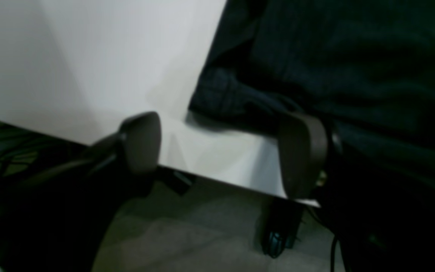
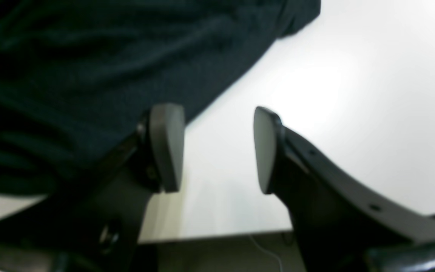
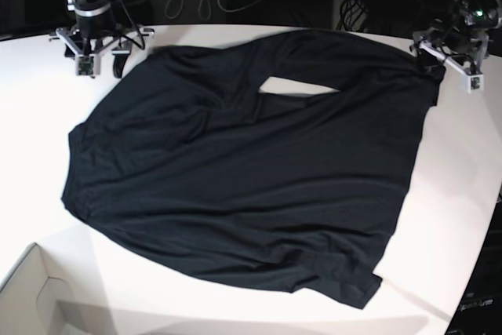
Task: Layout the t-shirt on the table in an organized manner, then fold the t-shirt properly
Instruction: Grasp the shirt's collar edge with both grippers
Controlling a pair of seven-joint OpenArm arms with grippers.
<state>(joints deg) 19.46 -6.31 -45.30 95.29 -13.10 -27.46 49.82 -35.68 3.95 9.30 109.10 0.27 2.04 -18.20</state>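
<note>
While the t-shirt (image 3: 243, 178) lies spread and wrinkled across the white tabletop (image 3: 463, 194), both hands hover at its far corners with fingers apart: the left hand (image 1: 225, 151) over a bunched edge, the right hand (image 2: 219, 149) beside the hem, holding nothing

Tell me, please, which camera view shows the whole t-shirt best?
The base view: it shows the entire black t-shirt spread, wrinkled, across the white table. The left wrist view catches only a bunched edge by the table's rim; the right wrist view shows just a blurred corner.
</note>
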